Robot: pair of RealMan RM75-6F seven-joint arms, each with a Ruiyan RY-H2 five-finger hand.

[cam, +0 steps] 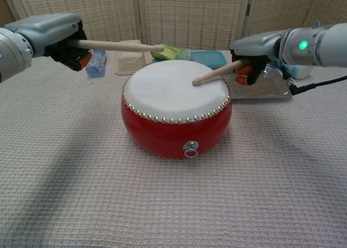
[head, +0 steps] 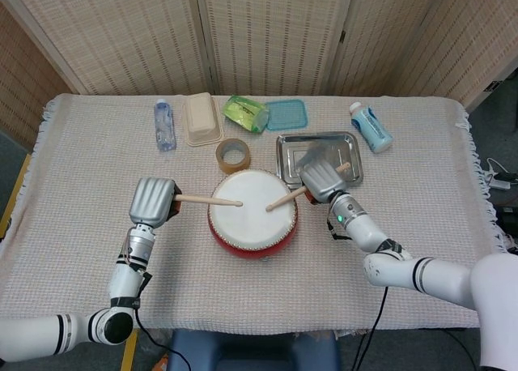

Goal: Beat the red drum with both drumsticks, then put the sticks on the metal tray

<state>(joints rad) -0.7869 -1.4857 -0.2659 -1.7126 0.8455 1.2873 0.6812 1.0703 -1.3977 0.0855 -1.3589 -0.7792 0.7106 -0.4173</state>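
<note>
A: How are the sticks held?

B: The left drumstick (cam: 116, 45) is gripped raised by the left hand (cam: 64, 39); the right drumstick (cam: 217, 73) is gripped by the right hand (cam: 250, 64), tip on the red drum (cam: 176, 110).

A: And the metal tray (head: 293, 144)?

B: Beyond the drum, seen whole only from the head.

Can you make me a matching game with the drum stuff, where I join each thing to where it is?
Things:
1. left drumstick
2. right drumstick
3. metal tray
4. roll of tape

Places:
A. lying behind the red drum, left of the tray
B. tip down on the drum skin
C. raised above the drum
D. behind the right hand, no sticks on it

Pairs: 1-C, 2-B, 3-D, 4-A
</note>
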